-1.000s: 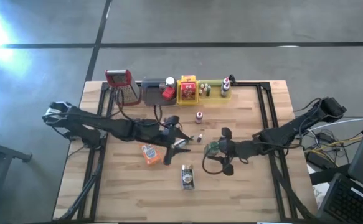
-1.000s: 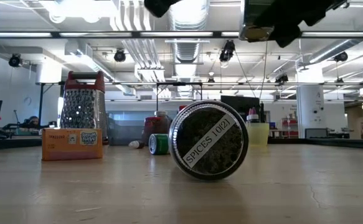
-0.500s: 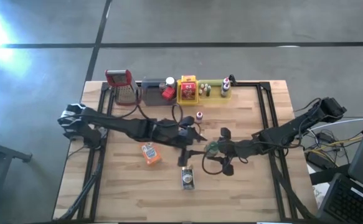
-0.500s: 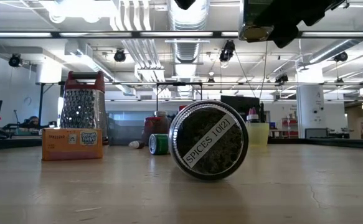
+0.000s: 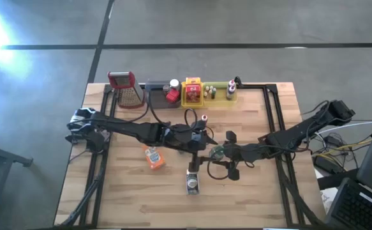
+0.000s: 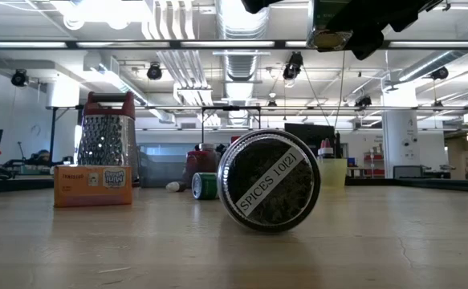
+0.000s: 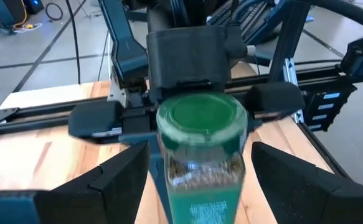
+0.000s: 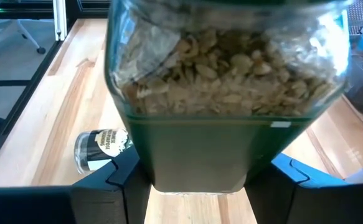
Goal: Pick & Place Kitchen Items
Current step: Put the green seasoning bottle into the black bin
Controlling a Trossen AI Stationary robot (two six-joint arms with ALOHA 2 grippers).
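A clear jar of pale flakes with a green cap and green label (image 7: 200, 118) hangs above the table's middle, with my right gripper (image 5: 223, 153) shut on it. My left gripper (image 5: 205, 144) reaches in from the left. It is open, and its two fingers (image 7: 116, 180) flank the jar with narrow gaps. A round spice tin (image 5: 192, 183) lies on its side near the front. An orange packet (image 5: 152, 158) lies left of centre. A small red-capped bottle (image 5: 204, 119) stands behind the grippers. My right gripper pinches the jar's labelled lower body (image 8: 200, 155) between its two fingers (image 8: 122, 177), one on each side. It comes from the table's right, slanting a little downward. The jar is lifted clear of the table, roughly upright, its cap tipped toward my left gripper.
Grey (image 5: 159, 96), yellow (image 5: 193, 93) and green (image 5: 219, 91) trays line the far edge and hold small bottles and packets. A red-topped grater (image 5: 127, 89) stands to their left. Bare wood shows along the near edge and on the right side.
My left gripper has gone toward the table's right edge, away from the orange packet and up to the jar in my right gripper. The right gripper and the jar have kept still.
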